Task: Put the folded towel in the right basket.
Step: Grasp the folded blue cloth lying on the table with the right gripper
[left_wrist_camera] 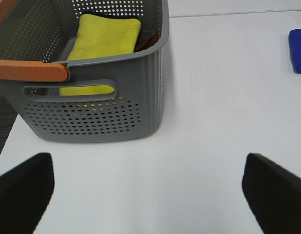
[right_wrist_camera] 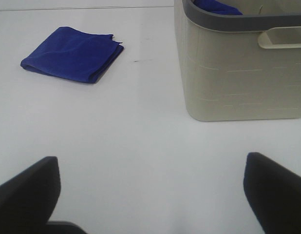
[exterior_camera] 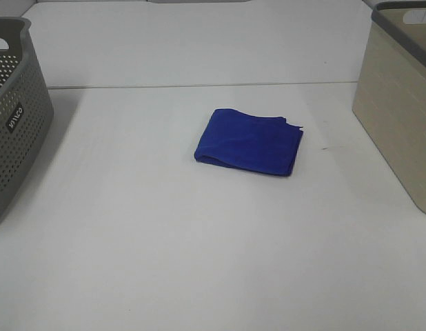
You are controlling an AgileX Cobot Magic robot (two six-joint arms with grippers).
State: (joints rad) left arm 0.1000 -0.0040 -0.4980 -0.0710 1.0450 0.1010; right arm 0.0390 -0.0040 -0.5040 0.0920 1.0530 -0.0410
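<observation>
A folded blue towel (exterior_camera: 249,142) lies flat on the white table near the middle. It also shows in the right wrist view (right_wrist_camera: 72,53) and its edge in the left wrist view (left_wrist_camera: 298,50). The right basket (exterior_camera: 399,103) is beige with a grey rim and stands at the right edge; the right wrist view shows it (right_wrist_camera: 238,73) with something blue inside. My left gripper (left_wrist_camera: 150,195) is open and empty, well back from the towel. My right gripper (right_wrist_camera: 150,195) is open and empty, short of the towel and the basket. Neither gripper shows in the high view.
A grey perforated basket (exterior_camera: 13,117) stands at the left edge; in the left wrist view (left_wrist_camera: 92,102) it holds a folded yellow towel (left_wrist_camera: 104,41) and has an orange handle (left_wrist_camera: 31,70). A seam (exterior_camera: 199,86) crosses the table behind the towel.
</observation>
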